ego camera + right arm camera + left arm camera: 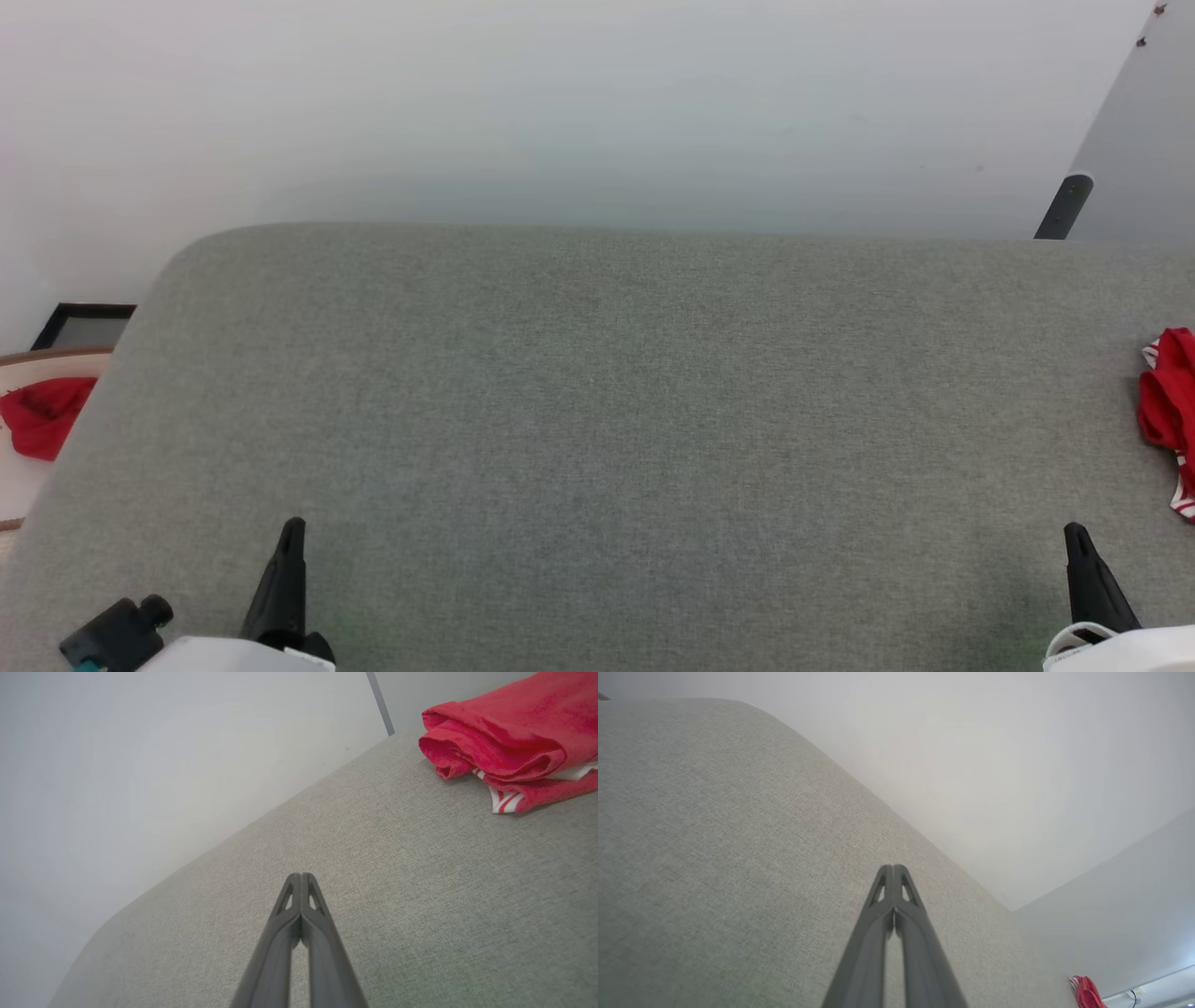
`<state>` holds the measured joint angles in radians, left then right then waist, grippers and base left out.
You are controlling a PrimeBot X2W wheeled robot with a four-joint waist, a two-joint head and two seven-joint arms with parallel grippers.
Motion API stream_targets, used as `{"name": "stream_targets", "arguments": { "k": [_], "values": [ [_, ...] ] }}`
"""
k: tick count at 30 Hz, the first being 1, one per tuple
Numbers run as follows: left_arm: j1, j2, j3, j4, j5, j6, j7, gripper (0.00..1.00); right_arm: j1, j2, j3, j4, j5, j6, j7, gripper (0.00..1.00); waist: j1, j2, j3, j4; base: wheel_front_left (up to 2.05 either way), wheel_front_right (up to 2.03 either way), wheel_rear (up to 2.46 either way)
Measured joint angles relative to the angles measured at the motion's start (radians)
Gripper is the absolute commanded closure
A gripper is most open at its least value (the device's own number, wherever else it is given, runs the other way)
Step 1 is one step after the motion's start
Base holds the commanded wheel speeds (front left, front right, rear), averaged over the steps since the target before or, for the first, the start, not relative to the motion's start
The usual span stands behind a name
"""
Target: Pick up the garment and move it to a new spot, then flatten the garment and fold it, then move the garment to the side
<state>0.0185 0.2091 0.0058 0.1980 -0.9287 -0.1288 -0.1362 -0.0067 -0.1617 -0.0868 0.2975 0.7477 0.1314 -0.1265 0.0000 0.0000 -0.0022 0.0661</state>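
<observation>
Foreground: left end effector [291, 534] sits low on the left of the head view and right end effector [1076, 537] low on the right, both over the near part of the bench [597, 420]; each wrist view shows its own two dark fingers pressed together tip to tip, pinched flat with nothing between them; neither touches cloth.

Middle ground: grey woven upholstery, with a rounded corner at the far left.

Right side: the garment [504, 742] lies on the bench, well apart from the left end effector and nearer the right one; the head view's right margin cuts it off. From the right wrist it reads as a compact stack; red layers roll over at the near edge, a white layer sits between them, and white-and-red stripe trim pokes out below; chest letters are hidden.

Judgement: a bundle at this side fits either a folded shirt set aside or a heap waiting to be carried to a working spot; these views do not settle which.

Handling, as a guess: light, limp jersey knit, soft and not fragile; likely to sag and unroll if lifted by one layer; a pinch through the whole thickness at the rounded fold should keep the layers together, while the loose trim would let it spill open.

Farther off: plain red cloth [42, 415] in a pale container [56, 356] beyond the bench's left end; pale wall [597, 112] behind.
</observation>
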Motion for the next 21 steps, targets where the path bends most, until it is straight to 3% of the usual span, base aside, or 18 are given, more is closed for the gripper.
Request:
{"name": "stream_targets", "arguments": {
  "k": [21],
  "values": [
    [-0.037, -0.046, 0.030, 0.013, -0.202, 0.000, 0.074, 1.00, -0.026, 0.033, -0.007, -0.015, 0.254, 0.000, 0.071, 1.00, 0.0000, 0.0000, 0.001, -0.014, 0.00, 0.00, 0.00]
  ]
}}
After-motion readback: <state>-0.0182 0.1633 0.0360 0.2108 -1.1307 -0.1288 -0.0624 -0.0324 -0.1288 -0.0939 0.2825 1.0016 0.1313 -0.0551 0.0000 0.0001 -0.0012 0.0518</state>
